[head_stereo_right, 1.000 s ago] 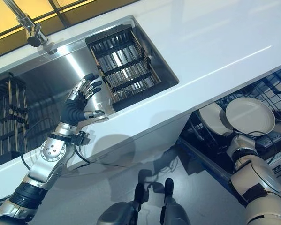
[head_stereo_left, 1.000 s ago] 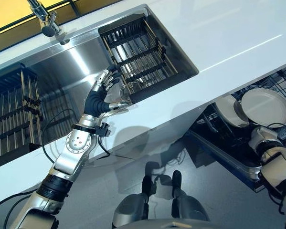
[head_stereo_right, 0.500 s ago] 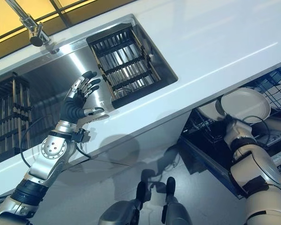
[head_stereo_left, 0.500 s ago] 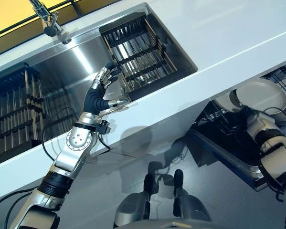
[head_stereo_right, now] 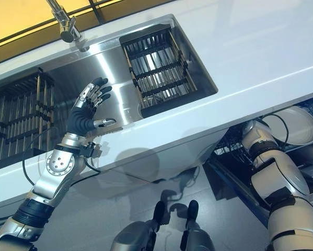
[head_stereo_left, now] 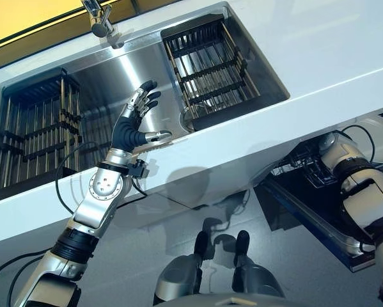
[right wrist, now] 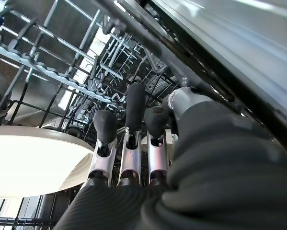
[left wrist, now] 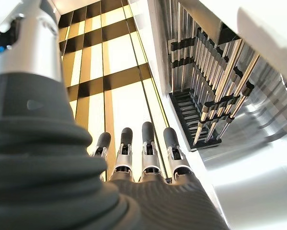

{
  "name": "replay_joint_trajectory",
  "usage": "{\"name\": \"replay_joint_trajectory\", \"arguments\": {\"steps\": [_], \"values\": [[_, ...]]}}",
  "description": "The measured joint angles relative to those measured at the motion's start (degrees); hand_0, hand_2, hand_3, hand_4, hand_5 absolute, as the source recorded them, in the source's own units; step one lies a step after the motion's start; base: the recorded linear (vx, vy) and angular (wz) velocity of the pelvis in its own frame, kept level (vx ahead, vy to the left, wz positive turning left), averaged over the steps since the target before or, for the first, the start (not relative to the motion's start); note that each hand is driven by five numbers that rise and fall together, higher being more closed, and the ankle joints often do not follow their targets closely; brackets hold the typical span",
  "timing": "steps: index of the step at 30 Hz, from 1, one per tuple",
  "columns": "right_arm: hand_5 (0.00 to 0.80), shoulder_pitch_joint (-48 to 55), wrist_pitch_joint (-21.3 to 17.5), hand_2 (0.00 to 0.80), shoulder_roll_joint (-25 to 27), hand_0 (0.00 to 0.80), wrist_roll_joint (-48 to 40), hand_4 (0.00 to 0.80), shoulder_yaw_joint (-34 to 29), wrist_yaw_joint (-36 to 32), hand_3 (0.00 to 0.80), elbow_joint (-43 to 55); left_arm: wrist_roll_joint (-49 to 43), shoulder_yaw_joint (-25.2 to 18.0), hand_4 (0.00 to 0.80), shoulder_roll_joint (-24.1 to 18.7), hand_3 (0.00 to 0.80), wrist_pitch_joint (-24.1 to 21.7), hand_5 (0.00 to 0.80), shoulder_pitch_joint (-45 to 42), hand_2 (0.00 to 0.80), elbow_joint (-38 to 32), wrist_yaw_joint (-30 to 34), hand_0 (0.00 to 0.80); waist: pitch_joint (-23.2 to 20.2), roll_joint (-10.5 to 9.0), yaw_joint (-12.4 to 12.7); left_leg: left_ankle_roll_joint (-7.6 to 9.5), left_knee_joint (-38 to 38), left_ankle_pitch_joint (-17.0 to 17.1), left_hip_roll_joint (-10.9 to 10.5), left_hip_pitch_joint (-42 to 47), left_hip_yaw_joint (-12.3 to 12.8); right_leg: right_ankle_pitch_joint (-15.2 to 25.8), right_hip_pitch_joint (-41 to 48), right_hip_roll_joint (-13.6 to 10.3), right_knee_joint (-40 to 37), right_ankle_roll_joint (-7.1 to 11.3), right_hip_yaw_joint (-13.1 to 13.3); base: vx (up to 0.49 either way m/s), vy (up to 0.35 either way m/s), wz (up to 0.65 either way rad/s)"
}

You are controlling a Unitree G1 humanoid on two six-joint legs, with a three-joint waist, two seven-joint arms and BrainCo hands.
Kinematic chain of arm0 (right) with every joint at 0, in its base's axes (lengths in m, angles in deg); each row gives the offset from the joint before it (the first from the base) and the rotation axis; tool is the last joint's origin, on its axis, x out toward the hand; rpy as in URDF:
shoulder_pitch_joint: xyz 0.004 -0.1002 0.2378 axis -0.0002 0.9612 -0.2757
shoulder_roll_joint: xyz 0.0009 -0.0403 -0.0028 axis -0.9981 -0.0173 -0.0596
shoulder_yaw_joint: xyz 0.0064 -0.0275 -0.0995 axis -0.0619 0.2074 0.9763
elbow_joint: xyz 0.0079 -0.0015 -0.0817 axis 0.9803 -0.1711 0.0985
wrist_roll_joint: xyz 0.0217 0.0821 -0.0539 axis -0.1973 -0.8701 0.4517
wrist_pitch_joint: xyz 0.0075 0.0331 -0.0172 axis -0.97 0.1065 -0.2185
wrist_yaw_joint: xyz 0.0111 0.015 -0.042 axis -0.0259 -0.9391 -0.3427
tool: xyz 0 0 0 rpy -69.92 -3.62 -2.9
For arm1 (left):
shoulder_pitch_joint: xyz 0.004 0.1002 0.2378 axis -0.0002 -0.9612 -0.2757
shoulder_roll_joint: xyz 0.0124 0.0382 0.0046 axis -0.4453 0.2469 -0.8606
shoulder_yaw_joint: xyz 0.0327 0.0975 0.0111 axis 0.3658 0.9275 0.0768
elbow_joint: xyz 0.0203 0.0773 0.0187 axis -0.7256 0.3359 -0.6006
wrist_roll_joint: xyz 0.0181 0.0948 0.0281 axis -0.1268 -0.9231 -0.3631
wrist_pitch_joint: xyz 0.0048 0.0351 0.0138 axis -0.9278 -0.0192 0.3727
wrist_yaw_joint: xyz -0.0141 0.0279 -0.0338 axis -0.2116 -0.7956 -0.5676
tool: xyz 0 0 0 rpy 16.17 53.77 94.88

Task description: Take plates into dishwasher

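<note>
A white plate point(head_stereo_right: 294, 125) stands in the dishwasher rack point(head_stereo_left: 306, 185) under the white counter point(head_stereo_left: 344, 45). It also shows in the right wrist view point(right wrist: 33, 163). My right arm reaches in under the counter, and the counter's edge hides its hand in the eye views. In its own wrist view my right hand point(right wrist: 133, 158) has curled fingers point(right wrist: 133, 115) lying beside the plate's rim, among the rack wires point(right wrist: 52, 72). My left hand point(head_stereo_left: 137, 121) is open and empty, raised over the steel sink point(head_stereo_left: 114, 77).
Two black dish racks sit in the sink, one at its right end point(head_stereo_left: 210, 70) and one at its left end point(head_stereo_left: 38, 134). A tap point(head_stereo_left: 101, 19) stands behind the sink. The dishwasher's pulled-out lower rack juts out below the counter.
The camera has swung, shifting the whole scene to the right. My right hand has gone further in under the counter, and the plate is now further under it. My left hand stays raised over the sink.
</note>
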Motion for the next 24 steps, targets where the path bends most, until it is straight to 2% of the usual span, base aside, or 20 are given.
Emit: {"name": "replay_joint_trajectory", "arguments": {"steps": [8, 11, 13, 17, 24], "values": [[0.800, 0.05, 0.76, 0.800, 0.26, 0.800, 1.34, 0.800, 0.12, -2.19, 0.800, 0.29, 0.03, 0.00, 0.000, -0.01, 0.000, -0.76, 0.000, 0.16, 0.000, -0.02, 0.40, 0.000, 0.13, -0.32, -0.25, 0.03, 0.00, 0.08, -0.11, -0.04, -0.16, 0.01, -0.01, -0.07, 0.01, 0.00, 0.02, -0.032, 0.046, 0.01], [0.800, 1.03, 0.64, 0.800, 1.07, 0.800, 2.64, 0.800, 0.65, -2.86, 0.800, 2.41, 0.05, 0.00, 0.000, -0.07, 0.000, -1.25, 0.000, 0.25, 0.000, -0.04, 0.37, 0.000, 0.45, -0.95, -1.12, 0.05, 0.01, 0.07, -0.30, 0.13, -0.15, 0.02, 0.14, 0.00, 0.02, 0.00, 0.36, -0.014, 0.079, 0.00], [0.800, 3.70, -0.31, 0.800, 3.02, 0.800, 3.02, 0.800, 0.50, -2.96, 0.800, 7.36, 0.05, -0.03, 0.000, -0.12, 0.000, -1.33, 0.000, 0.27, 0.000, -0.13, 0.32, 0.000, 0.35, -1.58, -1.36, 0.08, 0.01, 0.03, -0.32, 0.45, 0.13, 0.02, 0.33, 0.04, 0.02, 0.01, 0.86, -0.011, 0.102, -0.09], [0.800, 10.87, -1.42, 0.800, 3.92, 0.800, 5.09, 0.800, -0.50, -2.70, 0.800, 15.85, 0.02, -0.06, 0.000, -0.23, 0.000, -1.38, 0.000, 0.21, 0.000, -0.80, 0.19, 0.000, 0.31, -3.90, -2.08, 0.53, 0.00, -0.91, -0.37, 3.06, 2.39, 0.07, 1.98, 0.27, 0.04, 0.17, 3.36, 0.022, 0.087, -0.28], [0.800, 25.62, -1.75, 0.800, 5.03, 0.800, 5.90, 0.800, -9.53, 0.23, 0.800, 28.25, -0.01, -0.65, 0.000, -0.38, 0.000, -1.39, 0.000, -2.91, 0.000, -1.91, 0.49, 0.000, -0.62, -6.83, -5.87, 1.59, -0.04, -2.03, -0.58, 5.56, 5.30, 0.11, 3.45, 0.02, 0.05, 1.21, 6.49, 0.033, 0.041, -0.21]]}}
